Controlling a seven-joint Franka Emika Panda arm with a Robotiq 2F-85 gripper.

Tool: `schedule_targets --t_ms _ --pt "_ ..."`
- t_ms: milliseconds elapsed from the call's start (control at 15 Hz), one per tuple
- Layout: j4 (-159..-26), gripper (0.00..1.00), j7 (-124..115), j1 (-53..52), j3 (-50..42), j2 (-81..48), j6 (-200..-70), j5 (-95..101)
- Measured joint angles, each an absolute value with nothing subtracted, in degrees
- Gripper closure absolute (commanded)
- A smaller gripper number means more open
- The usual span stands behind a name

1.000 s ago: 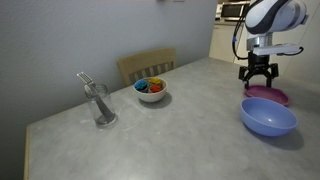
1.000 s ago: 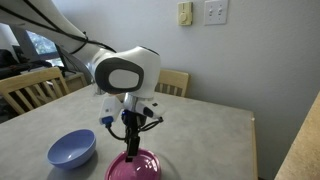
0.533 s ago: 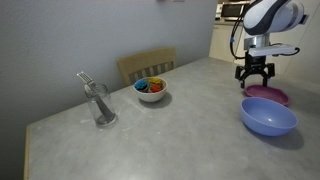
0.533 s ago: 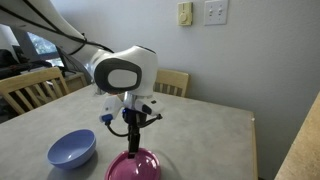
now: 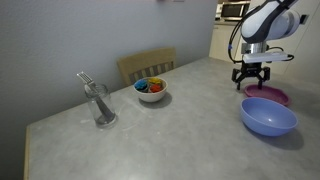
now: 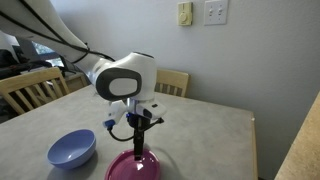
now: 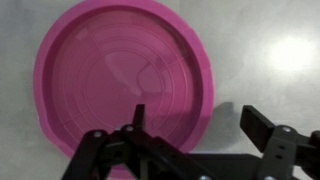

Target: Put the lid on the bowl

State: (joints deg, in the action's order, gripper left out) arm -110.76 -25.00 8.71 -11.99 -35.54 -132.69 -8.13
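The magenta-pink lid (image 7: pixel 120 75) lies flat on the grey table, also seen in both exterior views (image 5: pixel 270 96) (image 6: pixel 133 166). The periwinkle-blue bowl (image 5: pixel 268 117) (image 6: pixel 72 150) stands on the table beside the lid, empty. My gripper (image 7: pixel 195 118) is open and empty. It hovers over the lid's edge: one finger over the lid's inside, the other over bare table past the rim. It also shows in both exterior views (image 5: pixel 249 82) (image 6: pixel 137 152), just above the lid.
A white bowl with colourful contents (image 5: pixel 151 90) and a glass with utensils (image 5: pixel 101 105) stand further along the table. A wooden chair (image 5: pixel 146 65) stands behind the table. The table edge (image 5: pixel 300 135) runs close to the white bowl.
My gripper has shifted a little sideways along the lid towards its edge and come lower. The lid and the bowl have not moved.
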Motion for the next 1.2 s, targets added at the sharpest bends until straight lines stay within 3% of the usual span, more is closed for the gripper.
schedule_targets --t_ms 67,200,667,800,1200 --pt "-110.8 0.26 -25.4 8.7 -12.2 -35.7 -132.9 -8.1" --pt "-110.7 0.47 -26.0 8.7 -12.5 -35.9 -133.0 -8.1" --pt "-110.5 0.95 -26.7 8.4 -12.9 -36.4 -133.4 -8.1" --pt "-110.5 1.00 -26.7 8.3 -13.0 -36.5 -133.5 -8.1" --pt "-110.4 0.97 -26.8 7.8 -13.4 -36.5 -133.4 -7.5"
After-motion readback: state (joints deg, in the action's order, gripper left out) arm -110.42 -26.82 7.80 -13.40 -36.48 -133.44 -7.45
